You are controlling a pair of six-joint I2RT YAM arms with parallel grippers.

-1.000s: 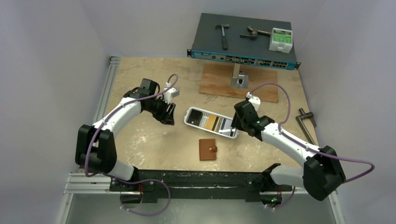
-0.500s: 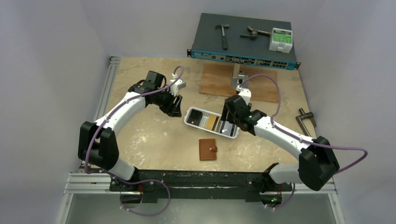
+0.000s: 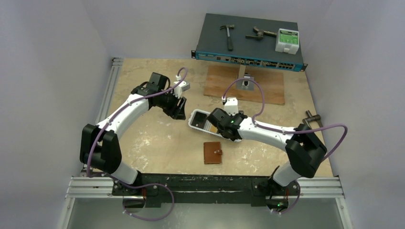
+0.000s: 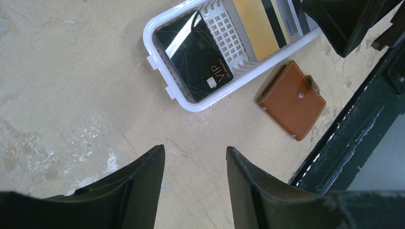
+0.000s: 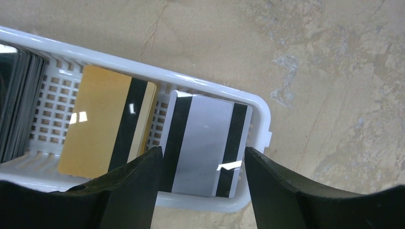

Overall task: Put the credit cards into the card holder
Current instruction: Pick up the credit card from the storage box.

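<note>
The credit cards lie in a white slotted tray [image 3: 197, 119]. In the left wrist view the tray [image 4: 165, 88] holds a black card [image 4: 193, 55] and an orange-yellow card [image 4: 260, 24]. In the right wrist view the tray [image 5: 260, 121] holds a grey-white card [image 5: 205, 143], the orange-yellow card [image 5: 98, 126] and dark cards [image 5: 19, 105]. The closed brown card holder [image 3: 213, 152] lies on the table near the tray and also shows in the left wrist view [image 4: 291, 98]. My right gripper [image 3: 220, 125] is open and empty above the grey-white card [image 5: 203, 150]. My left gripper [image 3: 179, 110] is open and empty, left of the tray [image 4: 195, 150].
A network switch [image 3: 248, 40] with a hammer [image 3: 228, 36] and a white box [image 3: 287, 40] stands at the back. A wooden board [image 3: 224, 86] lies in front of it. A metal tool [image 3: 313, 121] lies at the right. A black rail [image 3: 205, 181] runs along the near edge.
My right arm has swung left and its gripper now hangs over the tray's right part. My left gripper moved slightly toward the tray's left end, then stayed still.
</note>
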